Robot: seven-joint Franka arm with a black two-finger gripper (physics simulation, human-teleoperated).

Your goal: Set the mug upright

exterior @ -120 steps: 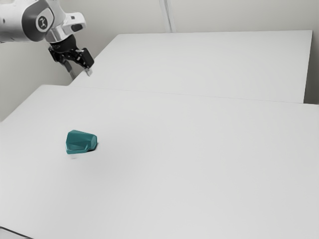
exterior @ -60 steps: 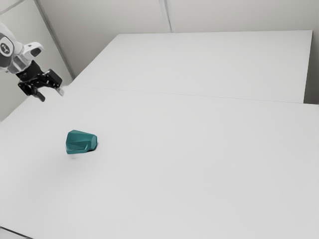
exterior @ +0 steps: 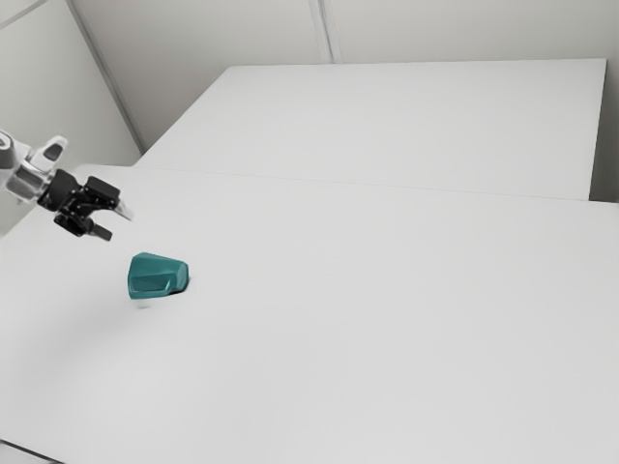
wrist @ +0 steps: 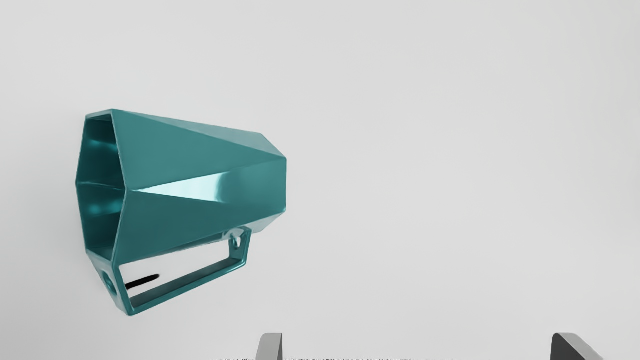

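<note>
Jaws lowered nearer teal mug (wrist: 200,215), still spread wide; mug lies on side on table (exterior: 387,338).

A plain, lab-like room
A white table (exterior: 387,338) and another white surface (exterior: 416,126) are backed by pale walls (exterior: 213,43); a robot arm (exterior: 29,181) is seen at the table.

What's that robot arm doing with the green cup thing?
The robot is reaching toward the teal mug, but it isn't holding it. The mug lies on its side on the white table, with its open mouth and its handle showing. The claw hangs open, above the table and near the mug. The job is to set the mug upright, and that hasn't happened yet.
</note>
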